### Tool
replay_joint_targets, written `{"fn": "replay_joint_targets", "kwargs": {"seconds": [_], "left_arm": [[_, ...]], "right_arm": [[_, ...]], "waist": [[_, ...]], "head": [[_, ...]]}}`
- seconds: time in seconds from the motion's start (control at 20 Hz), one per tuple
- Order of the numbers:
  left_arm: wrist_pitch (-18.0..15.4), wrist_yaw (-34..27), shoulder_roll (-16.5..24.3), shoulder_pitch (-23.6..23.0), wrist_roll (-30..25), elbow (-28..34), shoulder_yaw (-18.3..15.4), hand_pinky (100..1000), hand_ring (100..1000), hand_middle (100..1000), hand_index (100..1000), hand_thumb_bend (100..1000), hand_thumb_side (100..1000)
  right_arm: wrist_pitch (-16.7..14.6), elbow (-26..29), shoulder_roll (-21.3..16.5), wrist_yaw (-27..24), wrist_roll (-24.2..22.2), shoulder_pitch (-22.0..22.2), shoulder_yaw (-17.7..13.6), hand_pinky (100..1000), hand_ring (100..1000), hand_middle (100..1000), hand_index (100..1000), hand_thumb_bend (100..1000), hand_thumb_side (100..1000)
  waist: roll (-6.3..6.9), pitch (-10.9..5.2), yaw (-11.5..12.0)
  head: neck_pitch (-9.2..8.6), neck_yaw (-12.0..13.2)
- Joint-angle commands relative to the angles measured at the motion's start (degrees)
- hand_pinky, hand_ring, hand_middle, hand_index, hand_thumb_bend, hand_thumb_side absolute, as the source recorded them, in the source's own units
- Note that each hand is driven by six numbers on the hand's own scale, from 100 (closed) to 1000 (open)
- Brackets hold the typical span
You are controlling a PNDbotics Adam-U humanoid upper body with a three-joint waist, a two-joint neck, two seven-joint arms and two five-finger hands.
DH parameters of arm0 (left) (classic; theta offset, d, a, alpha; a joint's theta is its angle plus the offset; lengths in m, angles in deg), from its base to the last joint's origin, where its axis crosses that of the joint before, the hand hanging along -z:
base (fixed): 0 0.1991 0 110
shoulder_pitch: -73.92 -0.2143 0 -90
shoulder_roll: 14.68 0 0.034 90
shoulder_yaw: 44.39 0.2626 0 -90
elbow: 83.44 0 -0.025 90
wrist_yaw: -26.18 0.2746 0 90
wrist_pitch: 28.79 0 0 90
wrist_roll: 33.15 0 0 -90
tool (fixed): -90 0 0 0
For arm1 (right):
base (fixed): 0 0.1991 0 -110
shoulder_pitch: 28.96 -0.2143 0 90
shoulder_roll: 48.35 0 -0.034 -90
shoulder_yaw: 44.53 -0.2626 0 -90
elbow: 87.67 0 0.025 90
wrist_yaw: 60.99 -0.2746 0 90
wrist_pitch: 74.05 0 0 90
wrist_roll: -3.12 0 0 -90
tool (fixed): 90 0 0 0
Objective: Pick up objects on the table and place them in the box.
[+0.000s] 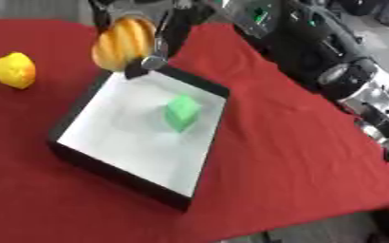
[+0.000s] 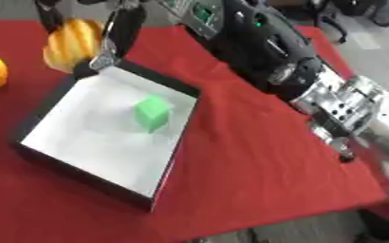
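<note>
An orange ribbed round object [image 1: 121, 42] hangs just beyond the far corner of the black box [image 1: 115, 173], whose inside is white. My right hand [image 1: 160, 42] comes in from the top and is shut on that object, with dark fingers curled down both its sides and one silver tip near the box's rim. A green cube [image 1: 182, 112] lies inside the box, right of its middle. On the red cloth at the far left sits a yellow lemon-like fruit [image 1: 15, 70]. My left hand does not show.
My right arm [image 2: 273, 52], black with silver joints, runs along the right side above the red table [image 1: 297, 156]. The table's front edge [image 1: 314, 223] slants across the lower right, with grey floor beyond it.
</note>
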Motion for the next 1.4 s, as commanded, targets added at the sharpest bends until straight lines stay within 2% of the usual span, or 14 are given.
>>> {"fn": "replay_joint_targets", "kwargs": {"seconds": [0.05, 0.3, 0.65, 0.9, 1.1, 1.2, 1.25, 1.4], "left_arm": [[-0.3, 0.4, 2.93, 0.32, -0.14, 0.4, -0.48, 898, 640, 743, 837, 100, 755], [-0.31, 0.63, 3.0, 0.2, -0.11, 0.39, -0.46, 898, 639, 743, 837, 100, 756], [0.06, 1.28, 1.89, -0.27, -0.28, 0.43, -0.53, 900, 637, 741, 836, 100, 767], [0.25, 1.63, 1.53, -0.24, -0.24, 0.49, -0.62, 901, 636, 741, 836, 100, 770], [0.29, 1.7, 1.53, -0.13, -0.28, 0.59, -0.6, 902, 636, 741, 836, 100, 770], [0.28, 1.74, 1.49, -0.22, -0.27, 0.57, -0.63, 902, 636, 740, 836, 100, 771], [0.28, 1.77, 1.46, -0.29, -0.26, 0.54, -0.64, 902, 636, 740, 836, 100, 772], [0.27, 1.87, 1.4, -0.46, -0.27, 0.48, -0.66, 902, 636, 740, 837, 100, 772]], "right_arm": [[-2.85, -1.71, 0.98, 2.36, -2.61, -0.28, -0.13, 749, 662, 500, 608, 410, 581], [-4.3, -3.26, 1.96, 3.05, -4.57, 0.36, -0.29, 750, 662, 499, 608, 406, 576], [-3.88, -5.87, 3.46, 4.63, -6.61, 3.31, -1.17, 758, 662, 499, 609, 357, 519], [-4.46, -7.8, 4.58, 7.18, -7.61, 4.76, -1.14, 775, 690, 537, 650, 363, 541], [-6.12, -9.09, 5.04, 9.34, -8.79, 5.21, -1.04, 798, 738, 601, 702, 398, 573], [-6.88, -9.35, 5.03, 10.3, -9.41, 5.32, -1.17, 830, 806, 710, 790, 457, 612], [-7.23, -9.33, 4.96, 10.8, -9.67, 5.3, -1.34, 858, 851, 771, 838, 451, 639], [-7.78, -9.12, 4.75, 12.14, -9.71, 5.2, -2.12, 893, 894, 827, 887, 444, 587]], "waist": [[0.03, -1.59, -0.13], [-0.15, -1.47, -0.14], [-0.45, -0.53, 0.43], [-0.76, 0.03, 0.66], [-0.83, 0.18, 0.73], [-0.82, 0.19, 0.74], [-0.81, 0.19, 0.72], [-0.73, 0.2, 0.64]], "head": [[-0.01, 0.22], [-0.01, 0.37], [-0.01, 0.22], [-0.01, -0.15], [-0.01, -0.16], [-0.01, -0.14], [-0.01, -0.16], [-0.01, -0.17]]}}
